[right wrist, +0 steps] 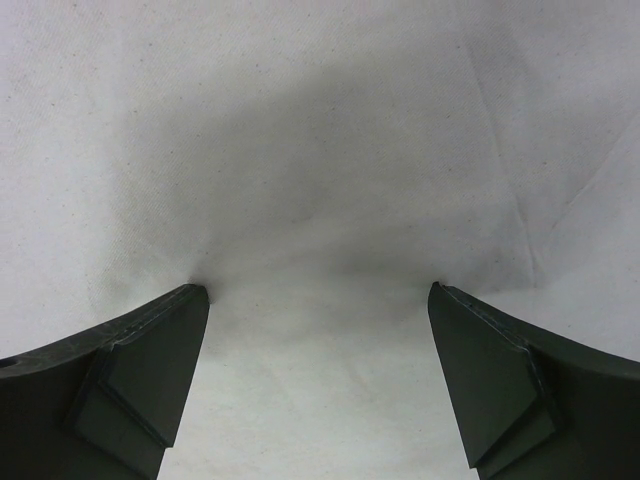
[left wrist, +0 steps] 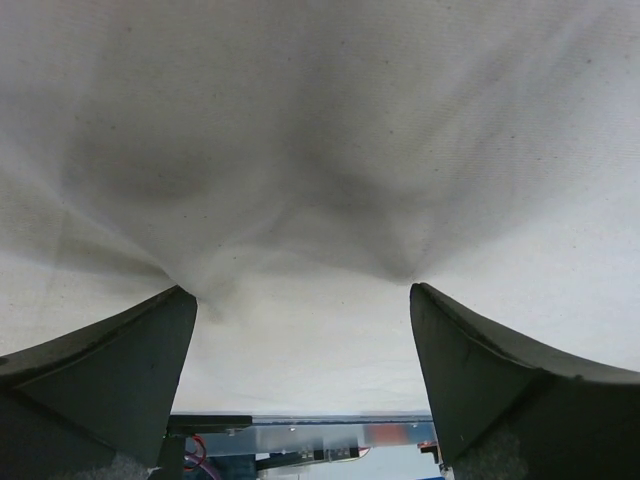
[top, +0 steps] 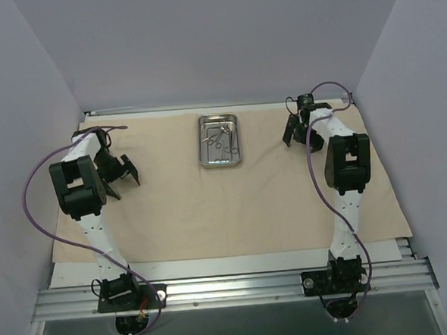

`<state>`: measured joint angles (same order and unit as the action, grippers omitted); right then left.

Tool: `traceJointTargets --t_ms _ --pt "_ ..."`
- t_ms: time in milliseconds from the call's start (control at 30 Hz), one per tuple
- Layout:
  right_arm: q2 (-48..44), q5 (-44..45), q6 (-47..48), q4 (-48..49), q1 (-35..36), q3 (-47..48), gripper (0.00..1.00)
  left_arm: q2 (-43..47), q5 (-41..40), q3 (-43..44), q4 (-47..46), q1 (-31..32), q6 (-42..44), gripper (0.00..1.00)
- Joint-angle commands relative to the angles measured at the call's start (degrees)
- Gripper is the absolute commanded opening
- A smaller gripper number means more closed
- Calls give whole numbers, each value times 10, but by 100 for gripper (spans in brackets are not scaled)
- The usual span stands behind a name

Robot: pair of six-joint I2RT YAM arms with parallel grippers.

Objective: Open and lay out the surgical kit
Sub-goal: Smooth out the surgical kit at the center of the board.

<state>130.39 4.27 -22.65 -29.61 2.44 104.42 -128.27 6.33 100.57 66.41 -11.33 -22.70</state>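
On the left, the left fingers (top: 127, 170) stand spread wide over the far left part of the beige wrapping cloth (top: 226, 209), with nothing between them. From the left wrist camera we see both dark fingers (left wrist: 120, 370) far apart, their tips right at the cloth (left wrist: 320, 150), where soft creases run out from each tip; whether they press into it we cannot tell. The cloth lies opened and nearly flat across the table (top: 214, 265), covering most of it, with a white strip of table bare along the near edge. In the middle, towards the far edge of the cloth, sits the small steel tray (top: 203, 150), its long side running away from the arms. The ring-handled instruments (top: 220, 136) lie inside it in a loose cluster; we cannot count them. The tray is well apart from both arms. On the right, the right fingers (top: 290, 130) are spread wide too, over the far right part of the cloth and pinching nothing. In the right wrist view those fingers (right wrist: 140, 370) frame smooth cloth (right wrist: 320, 120) with a shadow between the tips.
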Motion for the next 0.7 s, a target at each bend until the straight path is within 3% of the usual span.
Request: traceJointTargets --t_ms 0,167,267,400,667 --pt "5 11 7 -26 9 26 99 -33 52 29 -51 -1 24 96" --pt "-8 9 9 -19 20 12 99 45 54 -31 -72 -11 20 97" --pt "-20 2 6 -26 23 10 99 136 8 -72 -77 -16 -4 99" --pt "-55 -2 -5 -22 27 -19 99 241 -4 -150 -96 -29 -23 94" --pt "-123 -8 10 -49 59 -104 99 260 -33 -220 -74 -68 -30 94"
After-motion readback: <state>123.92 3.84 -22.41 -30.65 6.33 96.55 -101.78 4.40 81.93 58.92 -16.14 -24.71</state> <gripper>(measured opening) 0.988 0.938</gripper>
